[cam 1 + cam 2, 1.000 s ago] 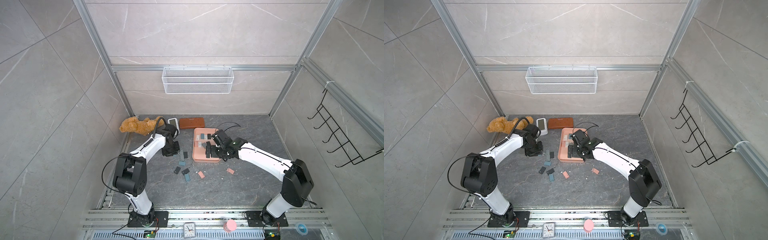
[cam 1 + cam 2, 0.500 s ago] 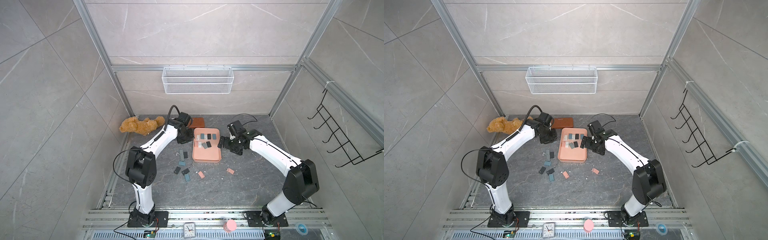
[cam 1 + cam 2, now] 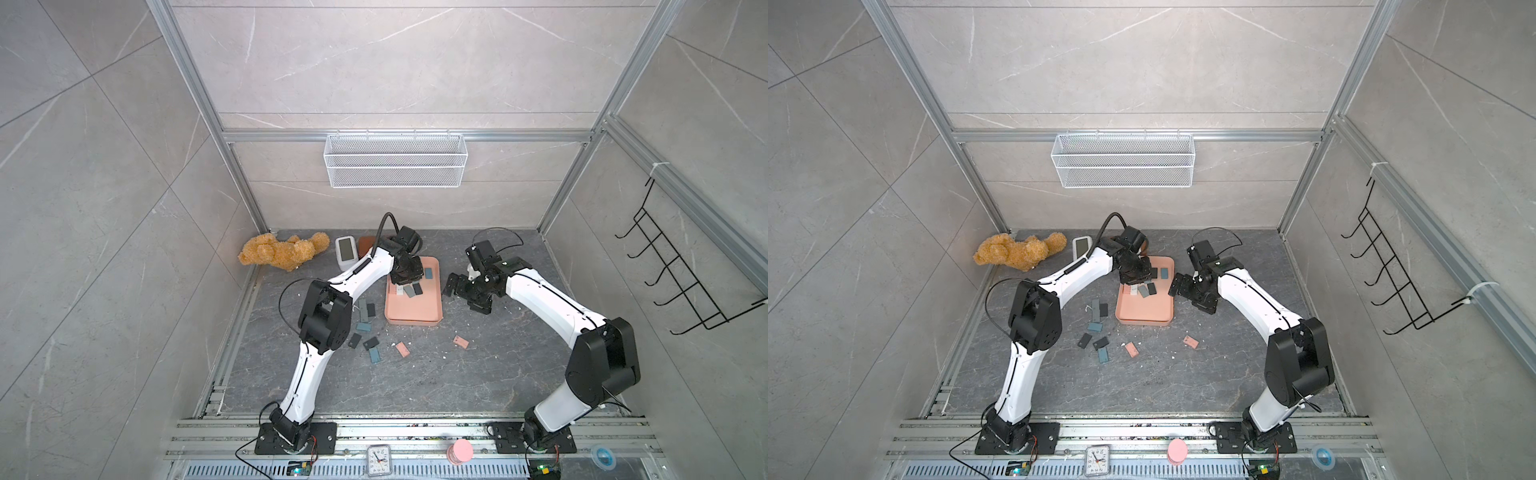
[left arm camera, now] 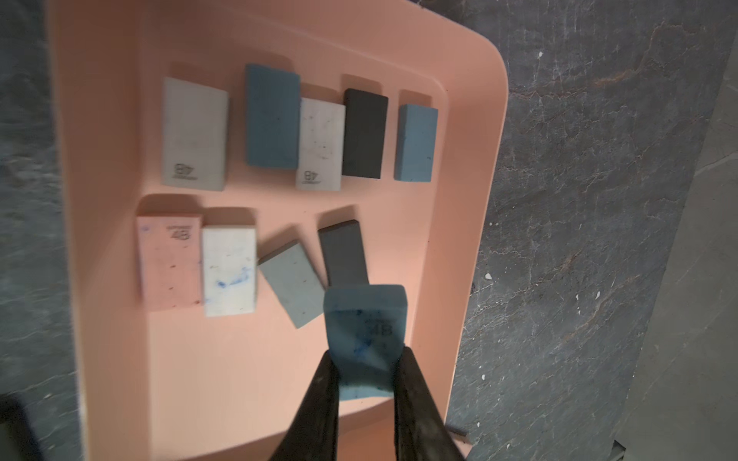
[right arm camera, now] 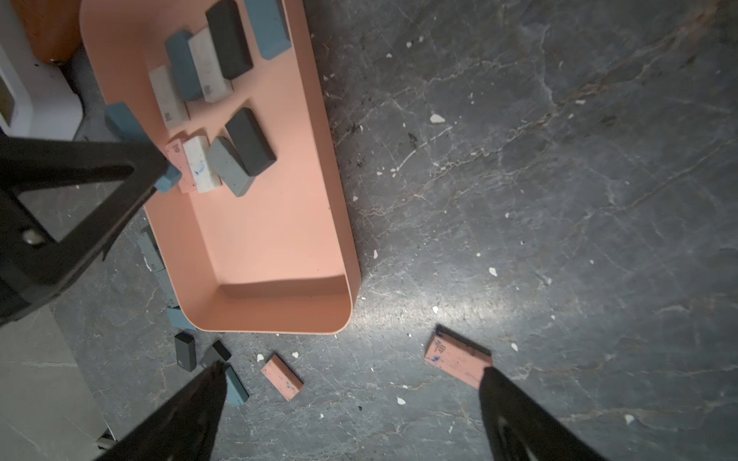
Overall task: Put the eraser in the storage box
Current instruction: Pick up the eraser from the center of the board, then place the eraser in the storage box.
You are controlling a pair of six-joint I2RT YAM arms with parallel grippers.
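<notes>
- The left gripper (image 4: 365,359) is pinching a blue eraser (image 4: 365,319) between its two fingers, which are closed in on the eraser's narrow sides.
- The blue eraser is hanging over the inside of the storage box (image 4: 239,379), near one long wall and just beside a dark grey eraser (image 4: 343,251). I cannot tell if it is touching the box floor.
- Nine other erasers are lying on the box floor in two loose rows.
- The right gripper (image 5: 353,369) is standing wide open and is holding nothing. It is hovering over the table (image 5: 559,199) beside the box.
- A pink eraser (image 5: 457,359) is lying on the table close to one of its fingertips, and a second pink eraser (image 5: 281,375) is lying between the fingers, both outside the box.
- In a top view the storage box (image 3: 411,309) is sitting between the two arms.
</notes>
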